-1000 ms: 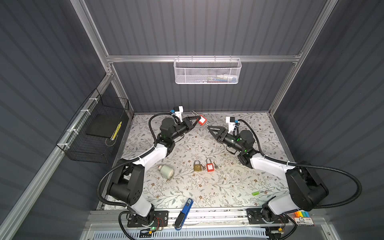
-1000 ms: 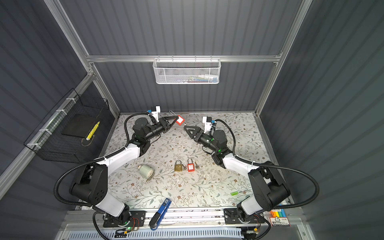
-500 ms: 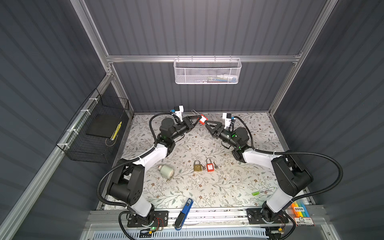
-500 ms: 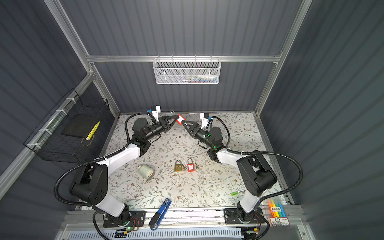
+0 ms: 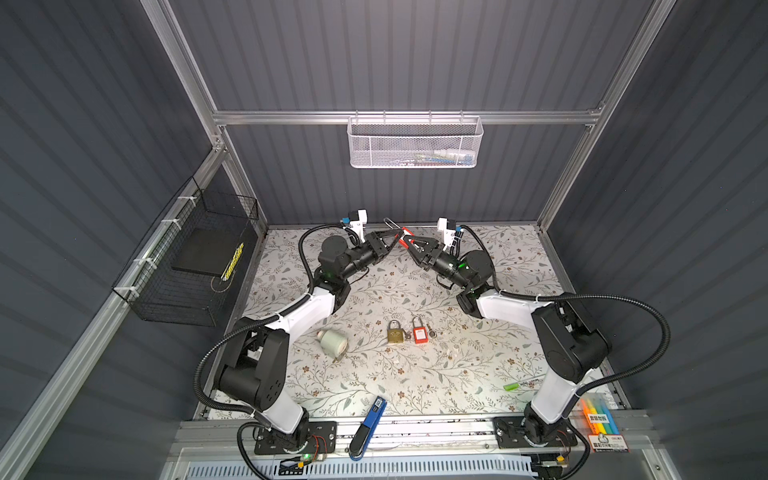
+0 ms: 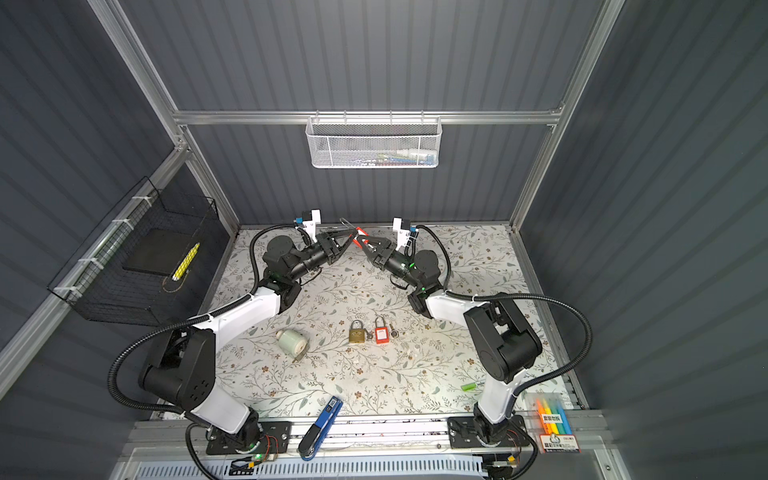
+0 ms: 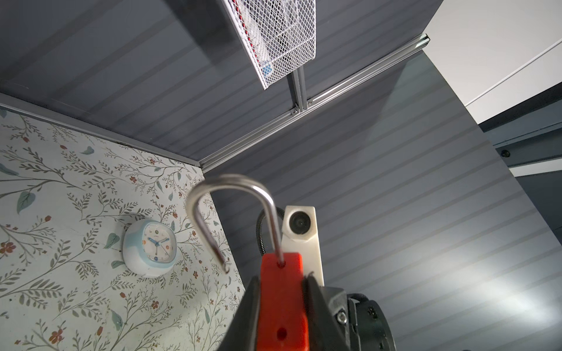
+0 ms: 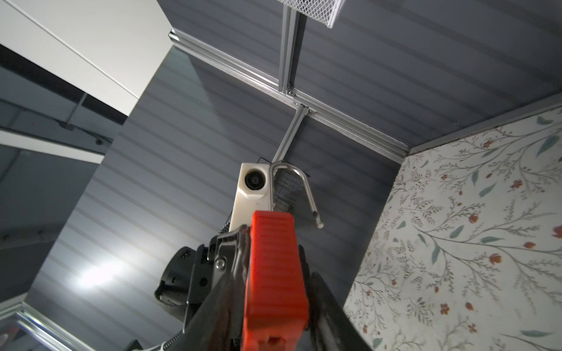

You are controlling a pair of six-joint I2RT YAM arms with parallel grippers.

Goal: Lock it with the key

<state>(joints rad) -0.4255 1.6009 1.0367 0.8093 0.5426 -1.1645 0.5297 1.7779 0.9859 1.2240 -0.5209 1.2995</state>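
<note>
Red padlock (image 7: 282, 307) sits raised at the far middle, pinched in the left gripper (image 7: 281, 281) with its shackle (image 7: 231, 194) open, while the right gripper (image 8: 270, 288) brackets its body, whether clamped I cannot tell; next probably needs a firm second hold before the shackle is pressed home.

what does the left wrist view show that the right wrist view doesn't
Only the left wrist view: a small white and blue clock on the floral mat. Only the right wrist view: a black wire basket behind the shackle. Both: the red padlock held up with its shackle open, the white mesh basket, the floral mat and the other arm's wrist camera.
</note>
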